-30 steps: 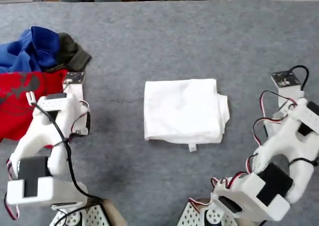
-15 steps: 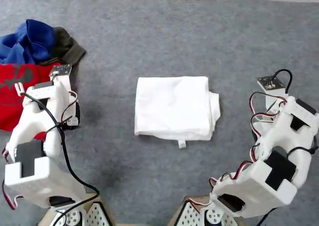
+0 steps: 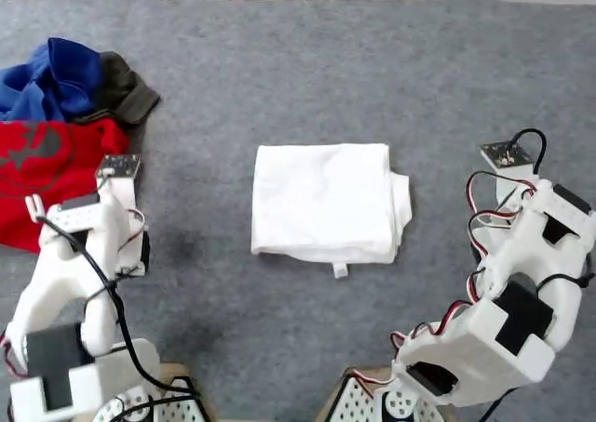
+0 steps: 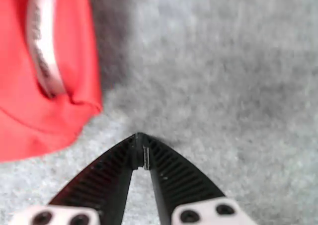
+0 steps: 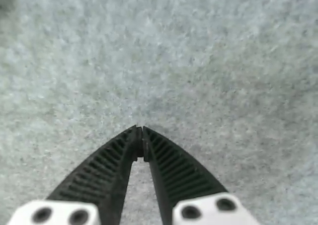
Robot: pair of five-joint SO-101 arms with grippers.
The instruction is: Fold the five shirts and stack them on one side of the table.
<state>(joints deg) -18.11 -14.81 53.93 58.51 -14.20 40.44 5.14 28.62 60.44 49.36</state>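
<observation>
Starting at the left, we see a loose heap of unfolded shirts: a blue shirt [image 3: 54, 75] crumpled at the far side, a dark olive shirt [image 3: 128, 88] tucked against it, and a red shirt [image 3: 42, 175] spread nearer to us, running off the view's left edge. All three are soft, light and limp. We judge that a pinch at a hem or shoulder seam would lift one free, though its neighbours may drag along where they overlap.

Our left end effector [image 4: 140, 146] hangs over bare table [image 3: 307, 68] just beside the red shirt's edge, fingers pressed together and holding nothing.

The white shirt [image 3: 321, 201] lies folded into a neat rectangle in the middle of the table, apart from both arms, with a small tag poking out at its near edge. Its layers are loose, so lifting one layer would probably spill the fold. Taking the whole thickness at an edge, or sliding it, seems safer to us.

Our right end effector [image 5: 139, 141] is also closed and empty, poised over grey table well to the right of the white shirt. That right side offers open room for a stack, and a wide band runs along the far edge.
</observation>
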